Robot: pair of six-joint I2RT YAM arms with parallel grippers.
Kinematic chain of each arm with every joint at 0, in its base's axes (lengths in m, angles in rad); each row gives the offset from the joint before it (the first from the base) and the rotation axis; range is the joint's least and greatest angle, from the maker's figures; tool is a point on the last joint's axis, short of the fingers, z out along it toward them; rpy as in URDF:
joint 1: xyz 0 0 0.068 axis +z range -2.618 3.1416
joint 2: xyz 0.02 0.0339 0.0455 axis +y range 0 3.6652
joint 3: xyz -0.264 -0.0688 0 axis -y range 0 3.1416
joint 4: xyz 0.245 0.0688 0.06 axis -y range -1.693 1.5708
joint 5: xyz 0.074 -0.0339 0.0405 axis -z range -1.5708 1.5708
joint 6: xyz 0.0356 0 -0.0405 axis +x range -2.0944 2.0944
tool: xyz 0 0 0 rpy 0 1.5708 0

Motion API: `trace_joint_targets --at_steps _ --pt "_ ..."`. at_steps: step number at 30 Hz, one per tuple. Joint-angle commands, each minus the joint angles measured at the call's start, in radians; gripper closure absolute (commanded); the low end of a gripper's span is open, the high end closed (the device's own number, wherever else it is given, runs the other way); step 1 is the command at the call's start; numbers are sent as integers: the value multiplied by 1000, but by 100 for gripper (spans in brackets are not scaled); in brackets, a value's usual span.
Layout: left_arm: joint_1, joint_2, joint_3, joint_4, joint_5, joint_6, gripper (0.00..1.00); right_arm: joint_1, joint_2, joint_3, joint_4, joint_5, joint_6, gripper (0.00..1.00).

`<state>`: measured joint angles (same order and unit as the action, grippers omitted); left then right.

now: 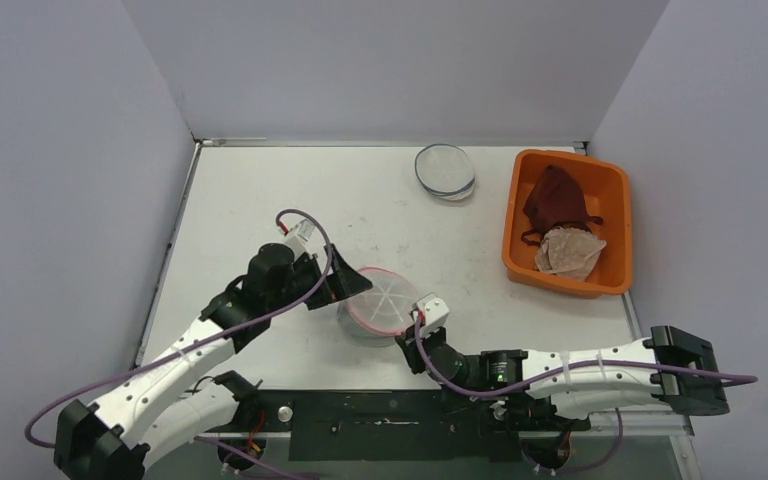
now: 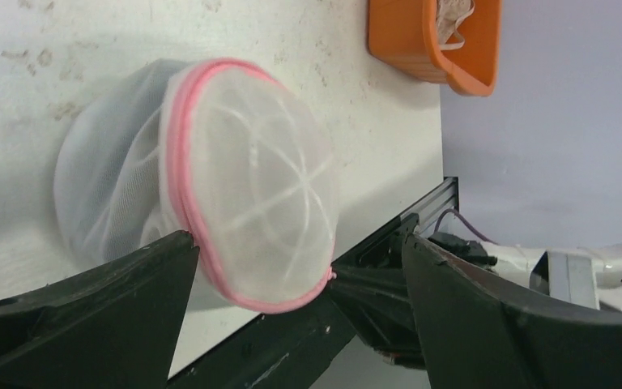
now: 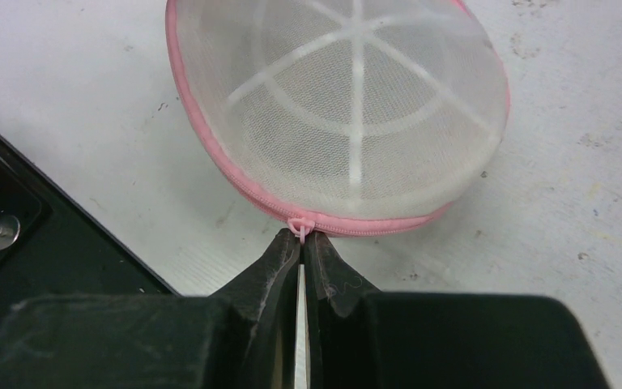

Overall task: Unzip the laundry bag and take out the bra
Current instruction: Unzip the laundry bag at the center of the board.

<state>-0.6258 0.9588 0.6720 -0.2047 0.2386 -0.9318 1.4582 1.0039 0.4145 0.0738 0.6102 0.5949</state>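
From above, the white mesh laundry bag sits on the bench towards its near edge, between my two arms. My left jaws reach it from the left and my right jaws from the near right. At the far right stands an orange bin. It holds a dark maroon garment and, nearer to me, a pale mesh bundle. Just left of the bin, by the far wall, lies a flat round mesh pouch with a dark rim.

From my left wrist, my left jaws are spread wide, one black finger low on each side of the view. The laundry bag stands between and just beyond them, a dome of white mesh with white ribs and a pink zip band. I cannot tell whether either finger touches it. A corner of the orange bin shows at the top, with pale fabric inside it.

From my right wrist, my right jaws are pressed together, their fingertips pinching the pink zipper pull at the bag's near rim. The zip band runs closed along the edge I can see. The laundry bag lies just ahead on the bench. Through the mesh I cannot make out the bra.
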Motion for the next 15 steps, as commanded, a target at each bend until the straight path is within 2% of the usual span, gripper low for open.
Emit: trace_joint_targets --at_steps 1,5,8,15 --pt "-7 -199 -58 -204 -49 -1 4 -7 60 82 141 -62 -44 95" --pt "-18 -354 -74 -392 -99 -13 4 -9 121 140 175 -105 -79 95" --pt "-23 -454 -83 -470 -119 -42 4 -12 173 180 207 -135 -104 95" --pt "-31 -561 -150 -475 -67 -144 4 -10 277 256 246 -185 -134 95"
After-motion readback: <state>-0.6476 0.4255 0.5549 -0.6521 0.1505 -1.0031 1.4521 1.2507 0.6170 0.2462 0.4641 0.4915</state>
